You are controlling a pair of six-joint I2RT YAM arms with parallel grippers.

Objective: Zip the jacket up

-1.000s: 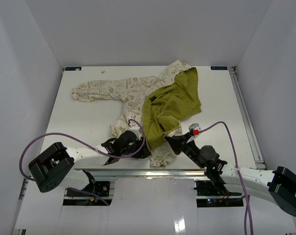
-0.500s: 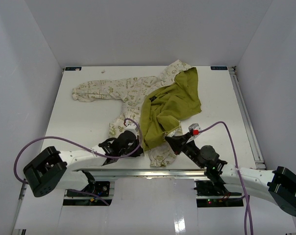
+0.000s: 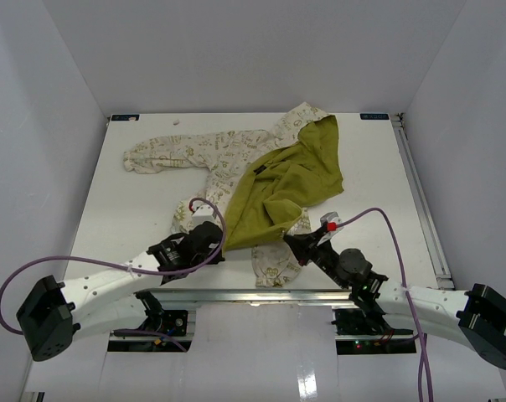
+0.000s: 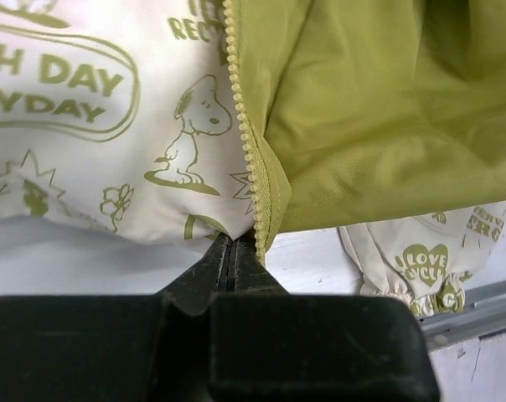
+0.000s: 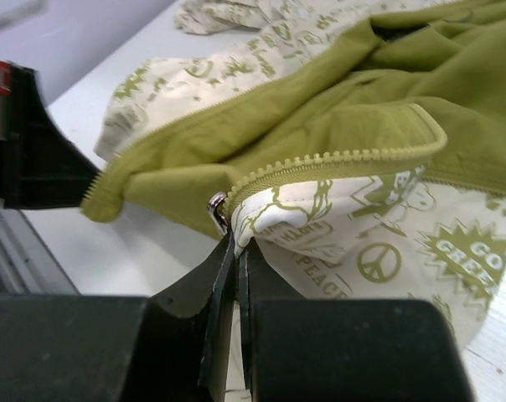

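Jacket (image 3: 278,180) | unzipped | long axis near-far | hood (image 3: 307,117) at far end

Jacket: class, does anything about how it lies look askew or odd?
Yes. The jacket lies crumpled and unzipped, its olive lining flopped outward over the printed front. The left hand and right hand each pinch its front edge.

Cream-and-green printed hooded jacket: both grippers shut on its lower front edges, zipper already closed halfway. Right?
No: the zipper is fully open, its halves apart with olive lining showing, per the right wrist view. The left gripper and right gripper are shut on the cream-and-green jacket's lower front edges.
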